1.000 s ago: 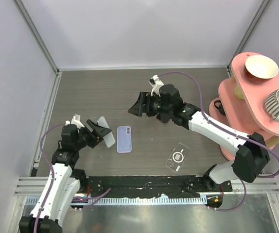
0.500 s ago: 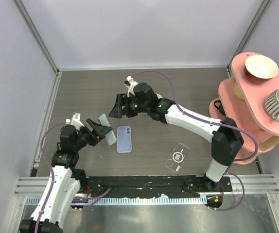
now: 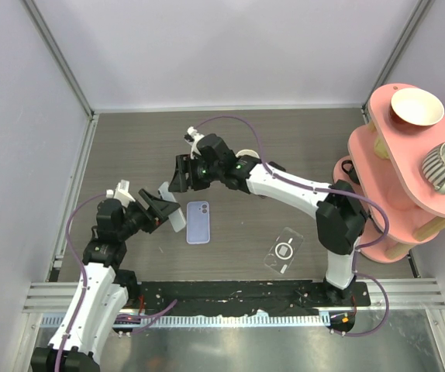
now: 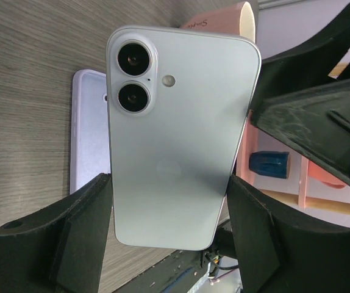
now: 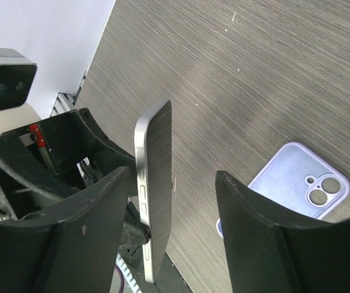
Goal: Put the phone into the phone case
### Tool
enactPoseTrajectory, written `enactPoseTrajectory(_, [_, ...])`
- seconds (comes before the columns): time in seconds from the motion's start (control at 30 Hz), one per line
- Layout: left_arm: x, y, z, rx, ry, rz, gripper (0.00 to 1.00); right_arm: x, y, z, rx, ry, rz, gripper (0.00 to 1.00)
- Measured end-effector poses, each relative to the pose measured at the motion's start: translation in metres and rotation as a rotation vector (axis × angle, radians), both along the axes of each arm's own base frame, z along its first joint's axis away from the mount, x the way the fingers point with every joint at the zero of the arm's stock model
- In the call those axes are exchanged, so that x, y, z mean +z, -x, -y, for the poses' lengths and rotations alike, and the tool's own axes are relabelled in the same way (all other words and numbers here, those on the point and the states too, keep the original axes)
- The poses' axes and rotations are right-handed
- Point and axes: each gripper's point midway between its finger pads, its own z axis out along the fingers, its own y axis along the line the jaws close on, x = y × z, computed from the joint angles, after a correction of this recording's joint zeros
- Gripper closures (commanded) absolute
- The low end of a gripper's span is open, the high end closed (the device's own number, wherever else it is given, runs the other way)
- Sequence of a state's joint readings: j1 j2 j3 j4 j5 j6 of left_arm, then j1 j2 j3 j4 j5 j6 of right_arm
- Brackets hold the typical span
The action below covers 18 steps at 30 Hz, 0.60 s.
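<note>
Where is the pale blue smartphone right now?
The smartphone is left of centre in the top view, clamped in the left gripper, just left of the lilac phone case lying flat on the table.

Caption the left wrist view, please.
Left gripper holds the phone by its edges; lilac phone case lies on the table behind.

I have my left arm (image 3: 91,279) rising from its base at the near left, elbow bent and wrist turned toward the middle. The left end effector (image 3: 162,211) is clamped on the long edges of a pale silver-blue smartphone (image 4: 175,152), holding it raised on edge. My right arm (image 3: 300,186) stretches far across to the left, wrist pitched downward. The right end effector (image 3: 178,177) hangs just beyond the left one, jaws apart and gripping nothing, one finger (image 5: 83,232) close beside the smartphone.
</note>
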State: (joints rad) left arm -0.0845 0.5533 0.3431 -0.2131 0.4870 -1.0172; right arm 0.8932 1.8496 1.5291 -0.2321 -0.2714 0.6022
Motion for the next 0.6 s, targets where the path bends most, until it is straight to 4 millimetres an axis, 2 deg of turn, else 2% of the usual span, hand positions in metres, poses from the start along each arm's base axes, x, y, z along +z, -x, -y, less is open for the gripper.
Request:
enactPoseTrajectory(0.07, [0.0,0.0,0.0,-0.002,0.001,-0.001,0.77,-0.006,-0.001,-0.004,0.005,0.012,-0.007,0.44])
enactPoseTrajectory(0.13, [0.0,0.0,0.0,-0.003,0.001,-0.001,0.77,-0.012,0.0,-0.007,0.013,0.021,-0.018,0.45])
enactPoseTrajectory(0.23, [0.0,0.0,0.0,-0.003,0.0,-0.002,0.77,-0.016,-0.001,-0.013,0.026,0.021,-0.03,0.57])
enactPoseTrajectory(0.33, [-0.001,0.0,0.0,-0.004,-0.002,-0.003,0.77,-0.016,0.001,-0.018,0.045,0.01,-0.039,0.83])
enactPoseTrajectory(0.37, [-0.001,0.0,0.0,-0.005,-0.001,-0.005,0.76,-0.016,0.001,-0.019,0.05,0.007,-0.04,0.99])
enactPoseTrajectory(0.43, [-0.003,0.001,0.001,-0.008,-0.006,-0.006,0.73,-0.012,0.003,-0.021,0.062,-0.007,-0.042,0.99])
enactPoseTrajectory(0.5, [-0.003,0.001,0.001,-0.007,-0.002,-0.01,0.58,-0.013,0.001,-0.02,0.065,-0.003,-0.035,0.99])
enactPoseTrajectory(0.53, [-0.002,0.001,0.001,-0.006,-0.002,-0.007,0.42,-0.013,0.001,-0.019,0.066,-0.006,-0.04,0.99])
enactPoseTrajectory(0.6, [-0.006,0.001,0.0,-0.002,-0.007,-0.018,0.26,-0.011,-0.002,-0.017,0.077,-0.022,-0.045,0.99])
